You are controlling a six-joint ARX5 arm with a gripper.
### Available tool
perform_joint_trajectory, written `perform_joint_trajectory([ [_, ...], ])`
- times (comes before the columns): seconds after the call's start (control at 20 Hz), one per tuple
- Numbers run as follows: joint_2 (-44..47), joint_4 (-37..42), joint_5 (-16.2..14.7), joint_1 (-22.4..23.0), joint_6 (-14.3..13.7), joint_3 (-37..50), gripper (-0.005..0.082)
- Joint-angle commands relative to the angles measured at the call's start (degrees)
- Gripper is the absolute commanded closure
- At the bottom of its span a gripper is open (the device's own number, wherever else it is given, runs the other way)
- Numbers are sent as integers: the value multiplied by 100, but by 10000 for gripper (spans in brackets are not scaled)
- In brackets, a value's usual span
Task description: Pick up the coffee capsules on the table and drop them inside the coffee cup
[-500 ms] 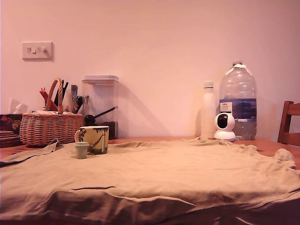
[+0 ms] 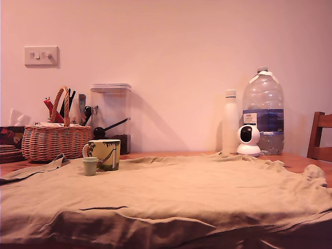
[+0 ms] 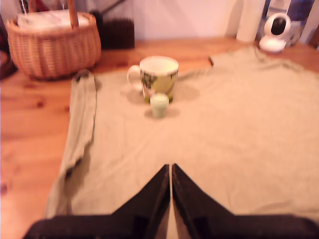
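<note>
Nothing has moved since earlier: capsule [image 3: 159,105] upright just beside mug [image 3: 158,78] on the cloth [image 3: 209,149]; gripper [image 3: 171,172] closed, empty

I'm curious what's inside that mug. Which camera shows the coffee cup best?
The wrist view: it looks down on the coffee cup, showing its open mouth, though blurred. The exterior view shows the cup sharply but side-on, with its inside hidden.

Coffee capsule [image 2: 90,166]: one, small, pale grey-green, tapered, upright on the cloth, just in front of the cup, at the exterior view's left.
Coffee cup [image 2: 105,154]: squat patterned yellow-green and white mug, upright, handle towards the exterior view's left.
</note>
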State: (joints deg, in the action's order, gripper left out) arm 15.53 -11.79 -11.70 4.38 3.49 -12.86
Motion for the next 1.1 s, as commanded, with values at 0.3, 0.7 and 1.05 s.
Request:
perform_joint_trajectory([
  [0.3,116,962,-33,-13,232,63,777],
  [0.7,1283,1919,-162,-9,404,63,133],
  [1.05,2393,2946,-330,181,330,66,133],
])
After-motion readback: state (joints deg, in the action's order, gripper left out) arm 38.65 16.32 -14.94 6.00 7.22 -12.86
